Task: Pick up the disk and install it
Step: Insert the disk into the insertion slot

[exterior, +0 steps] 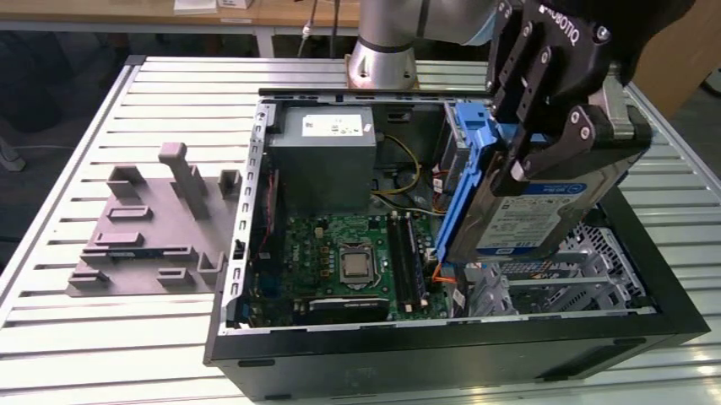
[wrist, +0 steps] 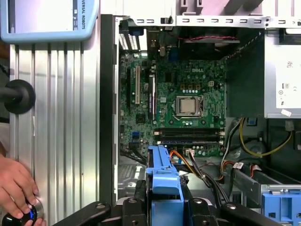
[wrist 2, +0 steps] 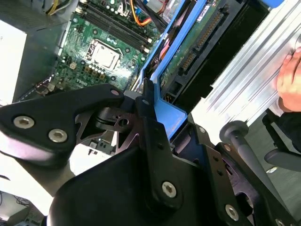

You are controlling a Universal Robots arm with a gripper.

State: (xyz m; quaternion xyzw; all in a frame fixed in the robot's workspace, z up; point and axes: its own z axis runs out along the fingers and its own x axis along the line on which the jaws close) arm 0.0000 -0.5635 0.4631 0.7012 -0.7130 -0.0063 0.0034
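Your tool [exterior: 550, 148] is clenched on the disk [exterior: 529, 215]. Its black fingers [exterior: 518, 101] press on opposite broad faces near the disk's upper end. In the exterior view the disk hangs below the tool, toward six o'clock from it. It is lifted and stands nearly on edge, with its white-and-blue label toward the camera and its blue rail [exterior: 462, 186] on the nine o'clock side.

The disk is over the open computer case [exterior: 451, 346], at about three o'clock from the green circuit board [exterior: 338, 253] and four o'clock from the grey power box [exterior: 327, 160]. Its lower end is just over the metal cage [exterior: 575, 278]; you cannot tell whether the two touch.

In the first wrist view the blue rail [wrist: 164, 181] juts out from between the tool's fingers [wrist: 141, 190], with the circuit board [wrist: 188, 94] beyond it. In the second wrist view the disk [wrist 2: 188, 47] shows its green underside, gripped at the blue end [wrist 2: 169, 115].

The case sits on the slatted bench [exterior: 67, 337]. A grey moulded block [exterior: 147, 228] lies at nine o'clock from the case. A person's hand [wrist: 16, 186] grips a round black object in the first wrist view.
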